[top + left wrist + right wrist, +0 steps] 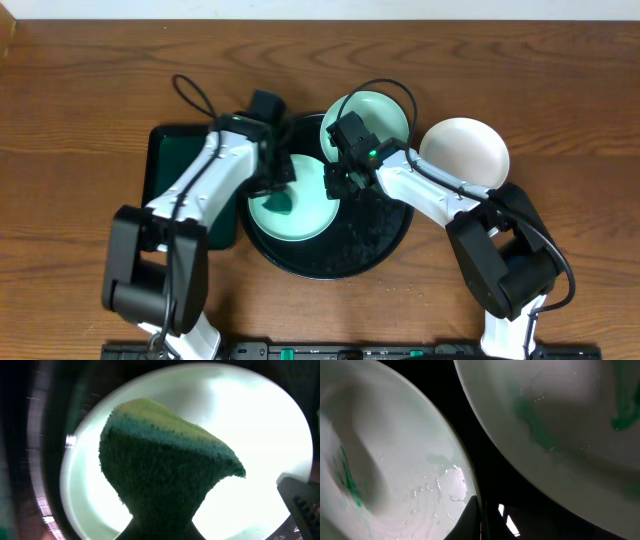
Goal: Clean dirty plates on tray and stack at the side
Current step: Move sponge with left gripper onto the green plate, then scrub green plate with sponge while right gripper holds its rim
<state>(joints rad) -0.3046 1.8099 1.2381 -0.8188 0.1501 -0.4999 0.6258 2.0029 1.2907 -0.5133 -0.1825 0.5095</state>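
Observation:
A pale turquoise plate point(300, 212) lies on the round black tray point(375, 235). My left gripper point(279, 180) is shut on a green sponge point(165, 465) and presses it onto this plate point(250, 415). My right gripper point(341, 181) is shut on the plate's right rim point(465, 485). The plate is wet, with faint green streaks point(347, 480). A second turquoise plate point(375, 115) sits at the tray's far edge and bears a green smear point(532, 420). A white plate point(465, 150) lies on the wooden tabletop point(80, 100) to the right of the tray.
A smaller rectangular dark-green tray point(180, 165) lies left of the black tray, under my left arm. Both arms cross over the black tray. Black cables loop above the far side of the tray.

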